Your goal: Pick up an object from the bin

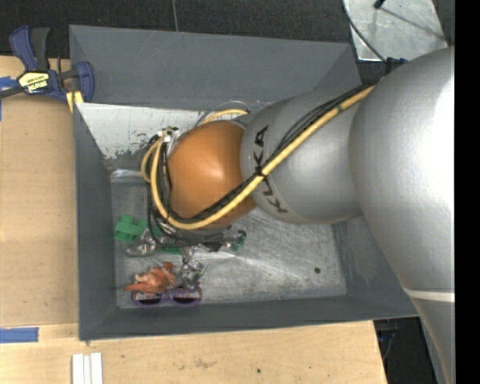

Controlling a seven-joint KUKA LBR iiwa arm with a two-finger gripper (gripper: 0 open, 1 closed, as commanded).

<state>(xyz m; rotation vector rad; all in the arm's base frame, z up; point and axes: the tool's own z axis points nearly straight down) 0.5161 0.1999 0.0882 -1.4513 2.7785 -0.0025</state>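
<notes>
The gripper (190, 262) hangs low over the front-left corner of the bin (224, 62) — presumably because 3 small things cluster there, an orange piece (154, 278), a purple piece (176, 297) and a green block (128, 229) — though whether it is open or closed cannot be told.

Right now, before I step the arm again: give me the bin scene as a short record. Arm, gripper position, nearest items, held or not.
bin: grey metal bin, few loose things at its front-left
arm: enters from the right, orange wrist cover above the bin's left half
gripper: low, beneath the cover, close to the floor
nearest: orange-red piece just left of it; purple piece by the front wall
further: green block to the left
held: cannot tell
</notes>
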